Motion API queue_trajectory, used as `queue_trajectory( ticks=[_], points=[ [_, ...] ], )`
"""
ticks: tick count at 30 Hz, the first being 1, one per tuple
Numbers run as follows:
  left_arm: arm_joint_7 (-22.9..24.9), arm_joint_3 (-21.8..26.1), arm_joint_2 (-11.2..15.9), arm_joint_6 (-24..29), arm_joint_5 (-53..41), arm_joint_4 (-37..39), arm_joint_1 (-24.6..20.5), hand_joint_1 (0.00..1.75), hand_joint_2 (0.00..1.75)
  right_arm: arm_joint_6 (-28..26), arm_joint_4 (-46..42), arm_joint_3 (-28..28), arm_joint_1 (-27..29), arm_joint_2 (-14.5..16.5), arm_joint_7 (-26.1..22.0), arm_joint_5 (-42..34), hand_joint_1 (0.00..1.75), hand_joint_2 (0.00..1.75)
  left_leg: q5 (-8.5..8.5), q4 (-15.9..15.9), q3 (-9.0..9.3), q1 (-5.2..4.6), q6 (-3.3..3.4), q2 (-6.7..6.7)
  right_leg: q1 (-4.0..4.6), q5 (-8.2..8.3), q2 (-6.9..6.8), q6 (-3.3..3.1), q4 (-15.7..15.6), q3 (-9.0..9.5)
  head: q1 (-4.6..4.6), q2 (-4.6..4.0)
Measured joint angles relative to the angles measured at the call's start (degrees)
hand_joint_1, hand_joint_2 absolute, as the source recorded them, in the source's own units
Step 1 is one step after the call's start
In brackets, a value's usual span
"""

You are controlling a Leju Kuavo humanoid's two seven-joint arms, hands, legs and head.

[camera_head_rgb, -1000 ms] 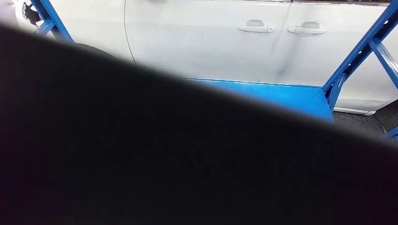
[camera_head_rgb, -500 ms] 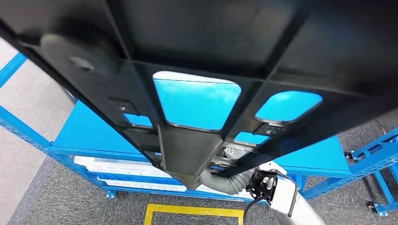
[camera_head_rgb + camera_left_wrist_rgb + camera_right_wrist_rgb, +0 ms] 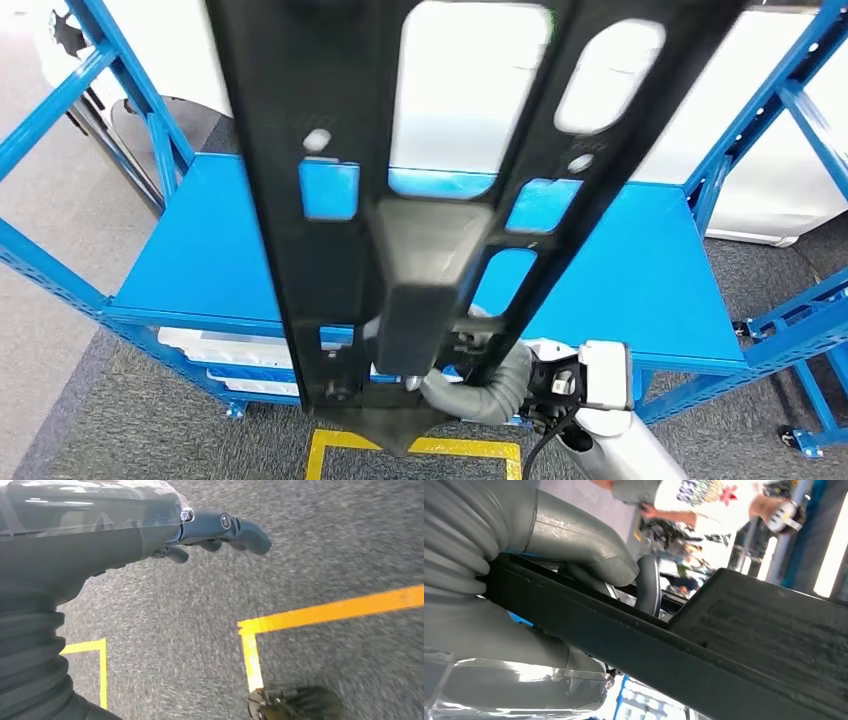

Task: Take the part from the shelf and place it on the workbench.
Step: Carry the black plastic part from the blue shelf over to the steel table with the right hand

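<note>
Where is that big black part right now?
In the head view, the black part is held up by the right hand, over the blue shelf.

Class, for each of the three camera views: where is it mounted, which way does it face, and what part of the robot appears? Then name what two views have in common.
Head view: high on the body, facing forward and down at the blue workbench; the black part rises before it, with the right hand at its lower end.
Left wrist view: behind the left hand, facing the grey floor with yellow lines.
Right wrist view: behind the right hand, its thumb on the part; a person stands beyond.
Shared: head and right wrist views both show the part held.
</note>
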Motion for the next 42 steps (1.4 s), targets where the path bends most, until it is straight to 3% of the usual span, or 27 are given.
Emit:
queue_trajectory(
  ticks=[2, 3, 6, 7, 8, 9, 11, 13, 16, 18, 21, 22, 23, 24, 26, 28, 31, 33, 34, 36, 37, 38, 39, 42],
  points=[
    [-0.1, 0.1, 0.0, 0.0, 0.1, 0.0, 0.1, 0.00, 1.75, 0.2, 0.2, 0.1, 0.5, 0.0, 0.1, 0.1, 1.75, 1.75, 0.36, -0.4, 0.06, 0.17, 0.73, 0.03, -0.08, -0.78, -0.02, 0.59, 0.9, -0.33, 0.00, 0.00],
    [-0.2, 0.1, 0.0, 0.0, 0.1, 0.0, 0.1, 0.00, 1.75, 0.3, 0.3, 0.2, 0.8, 0.0, 0.2, 0.1, 1.75, 1.75, 0.54, -0.7, 0.10, 0.26, 1.06, 0.06, -0.12, -2.06, -0.03, 0.87, 2.8, -1.17, 0.00, 0.00],
    [-0.5, 0.1, 0.0, 0.0, 0.1, 0.0, 0.2, 0.00, 1.75, 0.5, 0.7, 0.3, 2.2, -0.1, 0.1, 0.2, 1.75, 1.75, 0.63, -0.7, -0.02, 0.19, 1.40, 0.11, -0.26, -7.22, -0.06, 1.37, 13.6, -6.23, 0.00, 0.00],
    [-0.5, 0.1, 0.0, 0.0, 0.1, 0.0, 0.2, 0.00, 1.75, 0.6, 1.0, 0.4, 2.8, -0.2, 0.1, 0.2, 1.75, 1.75, 0.62, -0.7, -0.04, 0.13, 1.43, 0.10, -0.26, -7.68, -0.06, 1.40, 15.9, -7.36, 0.00, 0.00],
    [-0.5, 0.1, 0.0, 0.0, 0.1, 0.0, 0.2, 0.00, 1.75, 0.7, 1.2, 0.4, 3.4, -0.3, 0.0, 0.2, 1.75, 1.75, 0.60, -0.6, -0.04, 0.09, 1.43, 0.08, -0.25, -6.97, -0.06, 1.33, 16.0, -7.40, 0.00, 0.00],
    [-0.5, 0.1, 0.0, 0.0, 0.1, 0.0, 0.2, 0.00, 1.75, 0.8, 1.3, 0.5, 3.7, -0.4, -0.2, 0.2, 1.75, 1.75, 0.56, -0.6, 0.00, 0.05, 1.42, 0.05, -0.23, -5.30, -0.06, 1.17, 13.6, -6.30, 0.00, 0.00],
    [-0.5, 0.1, 0.0, 0.0, 0.1, 0.0, 0.2, 0.00, 1.75, 1.1, 1.5, 0.5, 4.1, -0.5, -0.4, 0.2, 1.75, 1.75, 0.41, -0.4, 0.07, -0.06, 1.27, 0.03, -0.08, -1.56, -0.09, 0.56, 5.4, -2.30, 0.00, 0.00],
    [-0.5, 0.1, -0.1, 0.0, 0.1, 0.0, 0.2, 0.00, 1.75, 1.3, 1.5, 0.5, 4.3, -0.6, -0.6, 0.2, 1.75, 1.75, 0.28, -0.3, -0.03, -0.20, 0.88, 0.04, 0.23, -0.15, -0.08, 0.01, 0.5, -0.10, 0.00, 0.00],
    [-0.6, 0.1, -0.1, 0.1, 0.1, 0.0, 0.2, 0.00, 1.75, 1.4, 1.6, 0.5, 4.8, -0.7, -0.8, 0.5, 1.75, 1.75, 0.16, -0.4, -0.03, -0.28, 0.02, 0.07, 0.23, -0.03, -0.02, -0.68, -0.3, 0.04, 0.00, 0.00],
    [-0.6, 0.1, -0.1, 0.1, 0.1, 0.0, 0.2, 0.00, 1.75, 1.5, 1.6, 0.5, 4.9, -0.8, -1.0, 0.7, 1.75, 1.75, -1.39, 1.5, -0.69, -0.30, -0.50, 0.08, -0.17, 0.23, -0.11, -1.29, -0.8, 0.35, 0.00, 0.00],
    [-0.5, 0.1, -0.1, 0.2, 0.0, 0.0, 0.2, 0.00, 1.75, 1.5, 1.7, 0.4, 5.2, -0.9, -1.3, 1.1, 1.75, 1.75, -6.81, 12.2, -5.39, -0.01, -1.21, 0.10, -0.19, 0.29, -0.21, -1.68, -1.0, 0.48, 0.00, 0.00],
    [-0.5, 0.1, -0.1, 0.2, -0.1, 0.0, 0.3, 0.00, 1.75, 1.5, 1.8, 0.4, 5.4, -0.9, -1.4, 1.2, 1.75, 1.75, -7.70, 15.1, -6.75, 0.07, -1.38, 0.11, -0.17, 0.28, -0.21, -1.69, -1.0, 0.48, 0.00, 0.00],
    [-0.5, 0.1, -0.1, 0.2, -0.2, 0.0, 0.3, 0.00, 1.75, 1.4, 1.9, 0.4, 5.6, -1.0, -1.4, 1.3, 1.75, 1.75, -7.39, 15.9, -7.14, 0.11, -1.46, 0.11, -0.16, 0.25, -0.19, -1.69, -0.9, 0.50, 0.00, 0.00],
    [-0.5, 0.1, -0.1, 0.2, -0.2, 0.0, 0.3, 0.00, 1.75, 1.4, 1.9, 0.4, 5.7, -1.0, -1.5, 1.5, 1.75, 1.75, -5.86, 14.1, -6.30, 0.15, -1.47, 0.12, -0.17, 0.22, -0.14, -1.65, -0.9, 0.55, 0.00, 0.00],
    [-0.5, 0.1, -0.1, 0.2, -0.3, 0.0, 0.2, 0.00, 1.75, 1.4, 2.0, 0.3, 5.8, -1.1, -1.7, 1.7, 1.75, 1.75, -1.89, 6.3, -2.52, 0.16, -1.24, 0.12, -0.11, 0.05, -0.01, -1.40, -0.7, 0.66, 0.00, 0.00],
    [-0.7, 0.1, -0.1, 0.2, -0.5, 0.0, 0.1, 0.00, 1.75, 1.3, 2.0, 0.2, 5.9, -1.2, -1.9, 1.8, 1.75, 1.75, -0.03, 0.5, 0.14, 0.04, -0.71, 0.07, 0.09, -0.07, 0.09, -0.93, -0.4, 0.53, 0.00, 0.00],
    [-0.7, 0.0, 0.0, 0.2, -1.1, 0.0, 0.1, 0.00, 1.75, 1.2, 2.0, -0.1, 5.9, -1.3, -2.0, 1.9, 1.75, 1.75, 0.18, -0.6, 0.40, -0.01, 0.27, 0.04, 0.13, 0.00, 0.13, -0.02, -0.4, 0.37, 0.00, 0.00],
    [-0.7, -0.1, 0.0, 0.3, -1.4, 0.0, 0.0, 0.00, 1.75, 1.3, 2.0, -0.3, 5.9, -1.3, -2.1, 2.0, 1.75, 1.75, 0.52, -1.0, 0.49, 0.15, 1.03, 0.10, -0.01, -1.32, 0.10, 0.57, 1.3, -0.25, 0.01, 0.00],
    [-0.6, -0.2, 0.0, 0.4, -1.5, 0.0, 0.0, 0.00, 1.75, 1.3, 2.0, -0.4, 5.9, -1.4, -2.1, 2.0, 1.75, 1.75, 0.67, -1.1, 0.51, 0.24, 1.32, 0.14, -0.10, -2.88, 0.08, 0.82, 3.7, -1.30, 0.01, 0.00],
    [-0.5, -0.2, 0.0, 0.6, -1.2, 0.0, -0.1, 0.00, 1.75, 1.3, 2.1, -0.4, 6.0, -1.4, -2.1, 2.2, 1.75, 1.75, 0.72, -1.1, 0.37, 0.17, 1.52, 0.20, -0.24, -6.68, 0.04, 1.19, 11.5, -4.85, 0.00, 0.00],
    [-0.5, -0.2, 0.0, 0.6, -0.9, 0.0, -0.1, 0.00, 1.75, 1.3, 2.2, -0.4, 6.1, -1.4, -2.1, 2.4, 1.75, 1.75, 0.73, -1.1, 0.32, 0.15, 1.52, 0.22, -0.28, -7.80, 0.03, 1.30, 14.9, -6.44, 0.00, 0.00],
    [-0.5, -0.2, 0.0, 0.6, -0.7, 0.0, 0.0, 0.00, 1.75, 1.3, 2.3, -0.4, 6.1, -1.4, -2.1, 2.5, 1.75, 1.75, 0.72, -1.1, 0.30, 0.13, 1.52, 0.22, -0.30, -7.84, 0.03, 1.34, 16.5, -7.18, 0.00, 0.00],
    [-0.5, -0.1, 0.0, 0.6, -0.5, 0.0, 0.0, 0.00, 1.75, 1.3, 2.4, -0.4, 6.2, -1.4, -2.1, 2.6, 1.75, 1.75, 0.71, -1.0, 0.32, 0.12, 1.50, 0.20, -0.32, -6.75, 0.02, 1.29, 15.7, -6.78, 0.01, 0.00],
    [-0.5, -0.1, 0.0, 0.6, -0.3, 0.1, -0.1, 0.00, 1.75, 1.3, 2.5, -0.5, 6.1, -1.4, -2.1, 2.7, 1.75, 1.75, 0.52, -0.8, 0.48, 0.00, 1.19, 0.06, -0.21, -1.29, 0.00, 0.65, 4.1, -1.16, 0.01, 0.00]
  ],
)
